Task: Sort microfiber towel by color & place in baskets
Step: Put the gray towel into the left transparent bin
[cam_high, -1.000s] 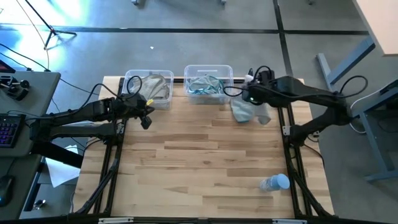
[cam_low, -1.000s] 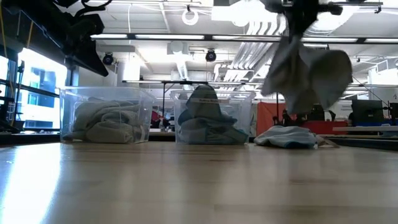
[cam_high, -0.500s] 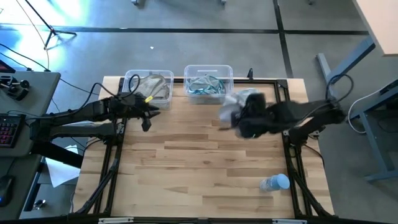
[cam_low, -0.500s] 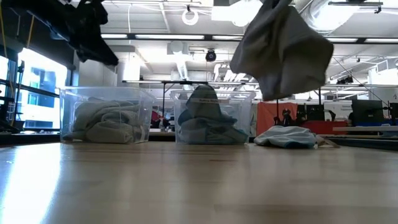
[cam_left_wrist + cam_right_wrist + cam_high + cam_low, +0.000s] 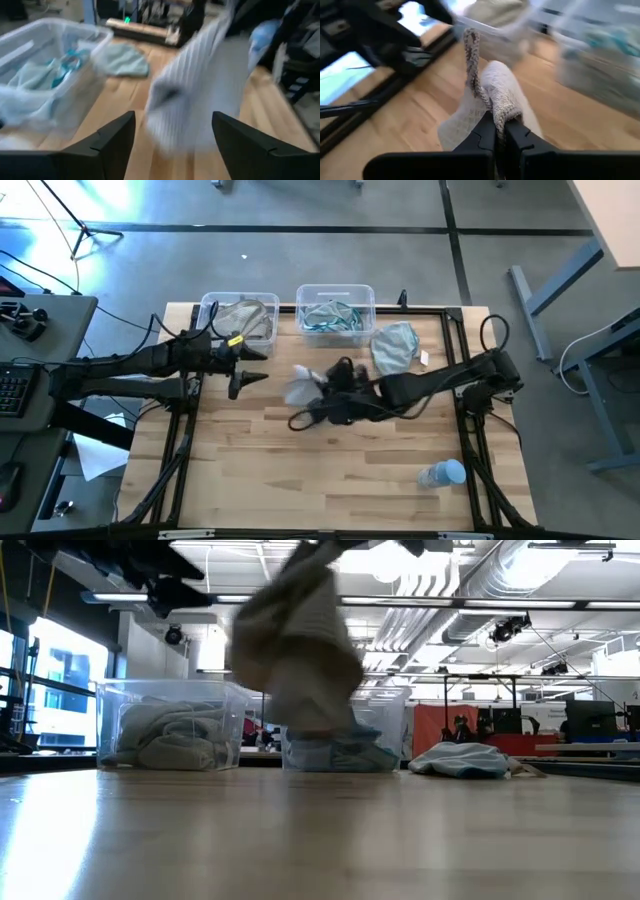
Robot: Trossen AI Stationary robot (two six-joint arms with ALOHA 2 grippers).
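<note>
Two clear tubs sit at the far edge of the wooden table, grey floor around it and bright ceiling lights beyond. The left tub holds beige cloths, the right tub teal ones. Just right of that tub a teal cloth lies flat. The right gripper pinches a grey towel — hanging bunched and aslant — in front of the tubs. The left gripper waits beside the left tub, fingers spread.

Grey-beige towel hangs mid-table; teal towel flat beside baskets — both filled.
</note>
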